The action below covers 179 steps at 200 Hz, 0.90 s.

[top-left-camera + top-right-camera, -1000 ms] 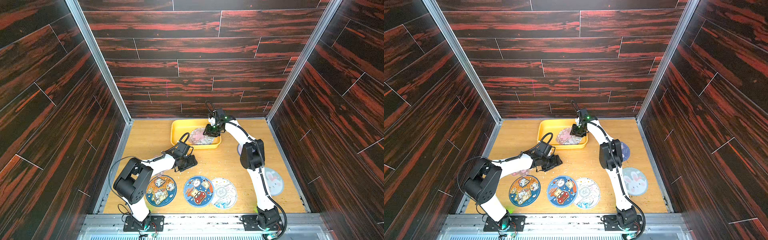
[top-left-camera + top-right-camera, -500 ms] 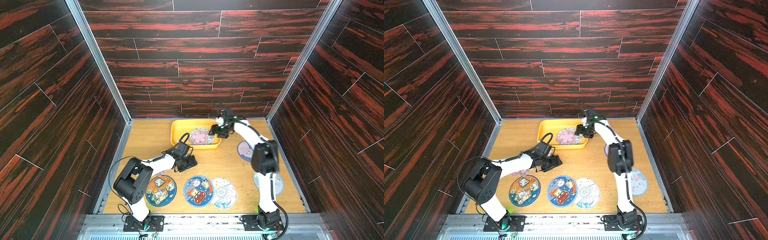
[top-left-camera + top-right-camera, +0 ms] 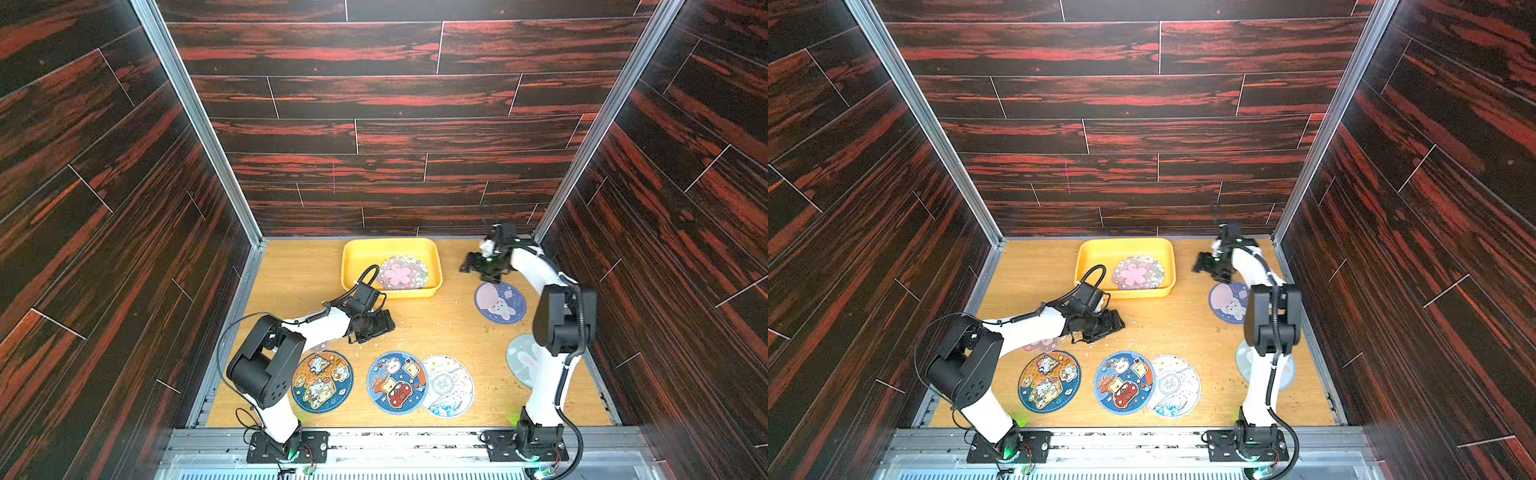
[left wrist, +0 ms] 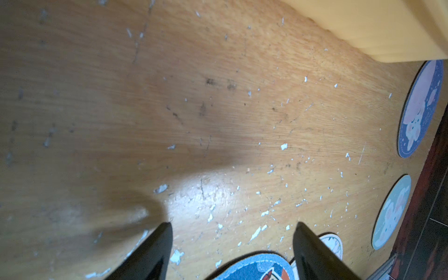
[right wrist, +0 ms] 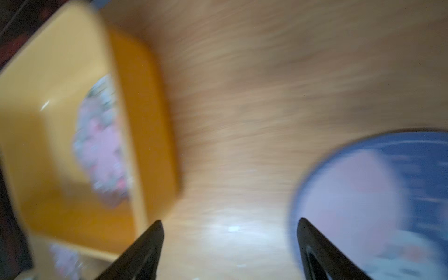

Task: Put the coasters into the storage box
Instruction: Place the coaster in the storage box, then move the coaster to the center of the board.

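Right gripper (image 3: 471,266) hangs with its jaws spread wide and nothing between them, over bare table (image 3: 453,328) between the yellow storage box (image 3: 361,251) and the purple rabbit coaster (image 3: 500,302), close to that coaster's far edge. The right wrist view is blurred, but it shows the same gap. Left gripper (image 3: 380,326) is likewise parted and empty, low over the wood just in front of the box. Inside the box a pink cherry-blossom coaster (image 3: 401,272) lies on top of a round floral one. Outside it are the rabbit disc, a pale teal rabbit coaster (image 3: 521,361) partly hidden by the right arm, a blue bear-and-car coaster (image 3: 397,382) with its edge overlapping a white wave coaster (image 3: 451,386), an orange cartoon-cat coaster (image 3: 322,382), and a pink translucent one (image 3: 1042,345) mostly under the left arm. These mats look very light and thin, probably a little bendy, and they sit flush on the wood, so a grab from straight above would likely find nothing to grip. The better hold is a pinch at the rim, with one finger worked under the edge. The printed discs probably grip the table, while the translucent ones may be slicker. Where two mats overlap, the raised lip looks like the easiest place to start.
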Motion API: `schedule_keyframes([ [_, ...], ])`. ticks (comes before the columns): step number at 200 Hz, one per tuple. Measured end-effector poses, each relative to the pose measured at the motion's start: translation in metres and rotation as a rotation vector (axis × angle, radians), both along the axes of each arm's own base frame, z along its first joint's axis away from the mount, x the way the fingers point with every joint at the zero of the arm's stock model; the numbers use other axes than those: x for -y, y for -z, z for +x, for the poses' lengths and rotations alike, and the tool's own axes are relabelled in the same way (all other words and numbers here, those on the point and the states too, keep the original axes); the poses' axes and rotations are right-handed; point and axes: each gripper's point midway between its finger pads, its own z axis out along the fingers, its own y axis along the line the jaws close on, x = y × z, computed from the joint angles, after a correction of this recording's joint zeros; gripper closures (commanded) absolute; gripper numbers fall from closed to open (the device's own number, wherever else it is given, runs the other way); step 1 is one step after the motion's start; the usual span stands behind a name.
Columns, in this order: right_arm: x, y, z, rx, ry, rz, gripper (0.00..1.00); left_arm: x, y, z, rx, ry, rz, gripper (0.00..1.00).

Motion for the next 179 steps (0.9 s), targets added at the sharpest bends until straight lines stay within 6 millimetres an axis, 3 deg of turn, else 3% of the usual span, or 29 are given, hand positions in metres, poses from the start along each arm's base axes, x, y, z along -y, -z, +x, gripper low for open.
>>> schedule_keyframes([
  [50, 0.086, 0.003, 0.008, 0.023, 0.145, -0.106, 0.09, -0.001, 0.0, 0.001, 0.0, -0.001, 0.001, 0.18],
  [94, 0.136, 0.014, 0.006, 0.008, 0.228, -0.155, 0.08, -0.001, -0.002, 0.002, 0.005, 0.002, 0.001, 0.18],
  [138, 0.156, 0.052, -0.002, -0.071, 0.237, -0.148, 0.09, -0.002, -0.002, 0.003, 0.007, 0.005, 0.002, 0.18],
  [179, 0.154, 0.065, -0.003, -0.093, 0.224, -0.128, 0.09, -0.001, -0.003, 0.004, 0.008, 0.006, -0.001, 0.18],
])
